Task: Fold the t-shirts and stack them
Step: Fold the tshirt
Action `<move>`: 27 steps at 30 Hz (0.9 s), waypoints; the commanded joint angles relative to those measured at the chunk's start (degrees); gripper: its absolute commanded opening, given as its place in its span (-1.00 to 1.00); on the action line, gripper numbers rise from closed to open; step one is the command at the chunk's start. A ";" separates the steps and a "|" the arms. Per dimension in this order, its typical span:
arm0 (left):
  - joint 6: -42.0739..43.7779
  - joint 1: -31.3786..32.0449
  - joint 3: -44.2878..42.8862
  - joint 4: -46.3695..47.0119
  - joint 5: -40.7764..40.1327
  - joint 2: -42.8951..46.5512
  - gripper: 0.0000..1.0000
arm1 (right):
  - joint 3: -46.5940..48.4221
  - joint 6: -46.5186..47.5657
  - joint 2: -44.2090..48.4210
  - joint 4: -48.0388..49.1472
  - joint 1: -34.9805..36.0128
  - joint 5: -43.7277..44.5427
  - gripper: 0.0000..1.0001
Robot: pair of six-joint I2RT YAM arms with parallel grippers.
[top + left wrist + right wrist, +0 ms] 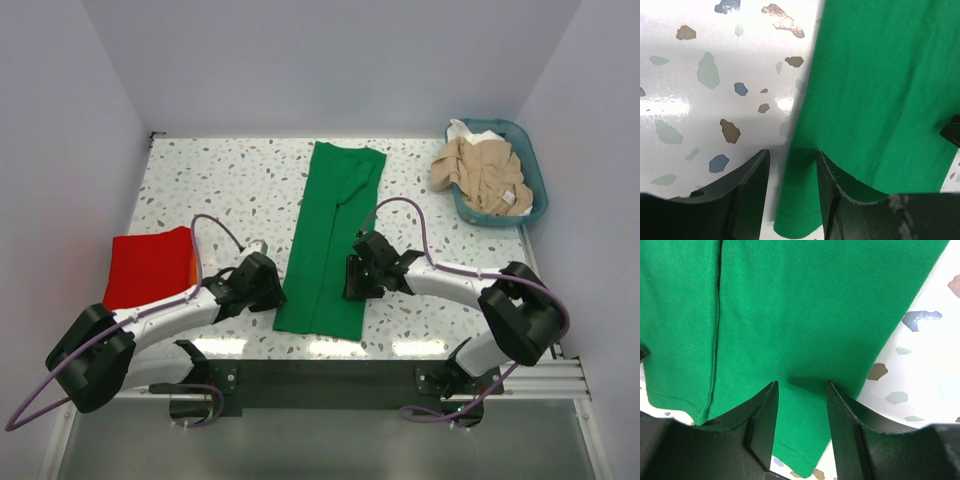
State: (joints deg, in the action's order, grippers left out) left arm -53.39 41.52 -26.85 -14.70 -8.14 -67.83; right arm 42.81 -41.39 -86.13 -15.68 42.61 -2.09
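One green t-shirt is lying in the middle of the table, folded into a long thin strip pointing away from the arms. The left claw is sitting open at the strip's near left edge, with the cloth edge lying between its fingers, and it is gripping nothing. The right claw is sitting open over the near right edge, gripping nothing too. A folded red t-shirt is lying flat near the table's left side. A tan t-shirt is lying crumpled over a white t-shirt in the teal basket at the far right corner.
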 commanded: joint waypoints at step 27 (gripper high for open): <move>-1.11 5.50 4.44 3.46 13.59 1.12 -0.11 | -4.40 1.48 18.34 -10.41 -7.89 0.85 0.03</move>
State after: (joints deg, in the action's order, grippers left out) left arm -53.76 46.59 -23.90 -9.78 3.66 -66.89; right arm 37.36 -40.07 -73.12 -22.28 35.53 -1.08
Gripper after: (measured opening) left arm 0.459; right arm 0.503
